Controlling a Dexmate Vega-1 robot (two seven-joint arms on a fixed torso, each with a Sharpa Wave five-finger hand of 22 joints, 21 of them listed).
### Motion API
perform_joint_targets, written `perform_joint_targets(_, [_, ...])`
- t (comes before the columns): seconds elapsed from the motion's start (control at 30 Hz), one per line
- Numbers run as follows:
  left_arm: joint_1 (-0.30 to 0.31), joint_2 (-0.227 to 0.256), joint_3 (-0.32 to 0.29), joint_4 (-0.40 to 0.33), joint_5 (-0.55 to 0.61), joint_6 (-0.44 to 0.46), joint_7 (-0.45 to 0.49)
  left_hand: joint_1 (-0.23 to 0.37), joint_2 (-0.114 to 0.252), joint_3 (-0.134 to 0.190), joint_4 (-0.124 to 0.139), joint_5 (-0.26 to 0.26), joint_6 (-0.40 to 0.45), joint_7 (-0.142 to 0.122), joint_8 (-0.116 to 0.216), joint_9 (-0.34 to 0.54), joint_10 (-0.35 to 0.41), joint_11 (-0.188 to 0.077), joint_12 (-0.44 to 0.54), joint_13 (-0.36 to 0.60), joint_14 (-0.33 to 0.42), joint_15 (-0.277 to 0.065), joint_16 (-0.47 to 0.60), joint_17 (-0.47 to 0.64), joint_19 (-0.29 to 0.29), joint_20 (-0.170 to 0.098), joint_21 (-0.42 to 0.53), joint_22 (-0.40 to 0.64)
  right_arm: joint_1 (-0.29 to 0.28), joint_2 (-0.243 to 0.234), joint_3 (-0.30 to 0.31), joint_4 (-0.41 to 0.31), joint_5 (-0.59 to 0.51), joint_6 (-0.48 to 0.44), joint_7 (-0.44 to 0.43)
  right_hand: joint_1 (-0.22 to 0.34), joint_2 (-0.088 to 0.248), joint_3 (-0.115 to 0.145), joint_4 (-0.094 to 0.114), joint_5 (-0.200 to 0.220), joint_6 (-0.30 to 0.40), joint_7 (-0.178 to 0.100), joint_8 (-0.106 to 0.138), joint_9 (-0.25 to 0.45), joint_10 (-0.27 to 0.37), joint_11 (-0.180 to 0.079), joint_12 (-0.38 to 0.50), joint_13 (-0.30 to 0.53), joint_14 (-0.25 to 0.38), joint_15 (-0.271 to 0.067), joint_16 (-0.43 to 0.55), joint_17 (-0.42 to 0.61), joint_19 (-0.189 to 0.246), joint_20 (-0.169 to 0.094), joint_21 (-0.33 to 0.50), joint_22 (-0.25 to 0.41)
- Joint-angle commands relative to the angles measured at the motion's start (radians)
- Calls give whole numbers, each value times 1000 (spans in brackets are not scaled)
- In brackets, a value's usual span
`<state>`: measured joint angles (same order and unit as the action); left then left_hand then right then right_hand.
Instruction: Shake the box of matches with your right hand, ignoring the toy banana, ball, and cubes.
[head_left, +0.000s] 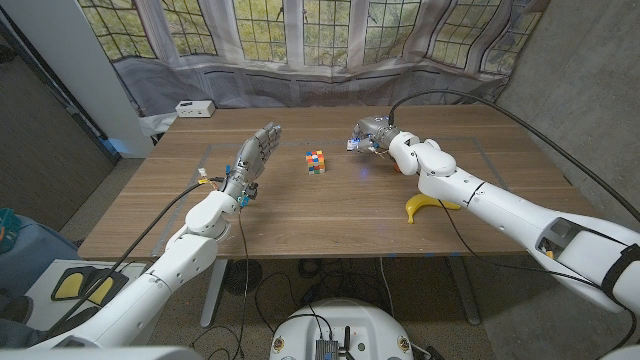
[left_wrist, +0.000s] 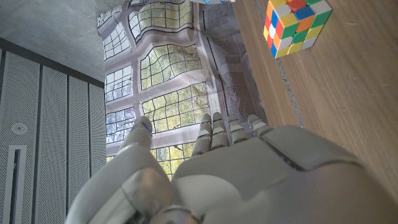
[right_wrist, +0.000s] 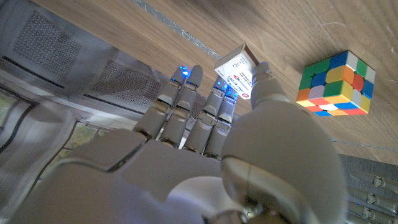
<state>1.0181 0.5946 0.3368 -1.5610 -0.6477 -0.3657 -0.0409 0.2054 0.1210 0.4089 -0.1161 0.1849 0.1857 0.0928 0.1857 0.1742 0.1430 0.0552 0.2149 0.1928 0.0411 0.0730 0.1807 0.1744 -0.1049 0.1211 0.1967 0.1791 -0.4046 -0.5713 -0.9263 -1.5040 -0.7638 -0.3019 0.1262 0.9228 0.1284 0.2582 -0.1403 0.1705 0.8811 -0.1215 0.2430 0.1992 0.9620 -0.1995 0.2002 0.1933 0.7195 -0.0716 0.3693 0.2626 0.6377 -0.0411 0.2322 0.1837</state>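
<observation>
Head view: right hand (head_left: 372, 135) is up over the far side of the wooden table (head_left: 300, 215), fingers closed on the matchbox (head_left: 354, 144), which looks clear of the surface, though it's small here. Left hand (head_left: 252, 158) holds nothing, fingers straight and apart. Cube (head_left: 316, 161) sits between the hands, banana (head_left: 428, 207) by the right arm. White box (head_left: 194, 108) at the far left corner, draped leaded windows behind.

Left wrist view: left hand (left_wrist: 217, 174) open, cube (left_wrist: 296, 25) on wood, windows beyond.

Right wrist view: matchbox (right_wrist: 237, 70) pinched between thumb and fingers (right_wrist: 189, 99), cube (right_wrist: 337, 84) near it.
</observation>
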Motion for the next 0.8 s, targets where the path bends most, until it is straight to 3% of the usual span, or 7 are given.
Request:
perform_joint_targets(0.03, [3,0,-1,-3,1,2,4,2,-7,10,1,-2,6,-3,0,4,3,-9,-3,4,-2,3,5,3,2,11,4,3,41,21,-42,59,6,-11,36,13,27,4,7,9,94,-72,3,5,-1,-1,3,5,-3,-54,-7,4,-4,4,-1,2])
perform_joint_targets(0.43, [10,12,-8,-21,6,11,16,1,-8,12,1,-2,6,-2,0,4,4,-7,-3,4,-2,3,5,3,2,11,4,3,79,54,-77,143,27,-6,46,12,27,2,6,9,89,-72,0,5,-10,-7,0,5,-12,-47,-11,5,-7,5,-2,2])
perform_joint_targets(0.47, [11,12,-9,-22,6,12,18,1,-8,12,1,-2,6,-2,0,4,4,-7,-3,4,-2,3,5,3,2,11,4,3,81,56,-78,150,32,-2,43,12,26,2,6,9,88,-72,-1,5,-14,9,-1,5,-13,-47,-11,6,-7,6,-2,2])
perform_joint_targets(0.8, [7,16,-9,-25,9,23,23,1,-8,14,1,-2,7,-3,1,4,3,-9,-3,4,-2,3,5,3,3,11,5,3,107,74,-108,213,37,5,33,10,24,0,6,8,86,-73,-3,5,-13,-5,0,5,-15,-47,-12,7,-10,8,-3,2])
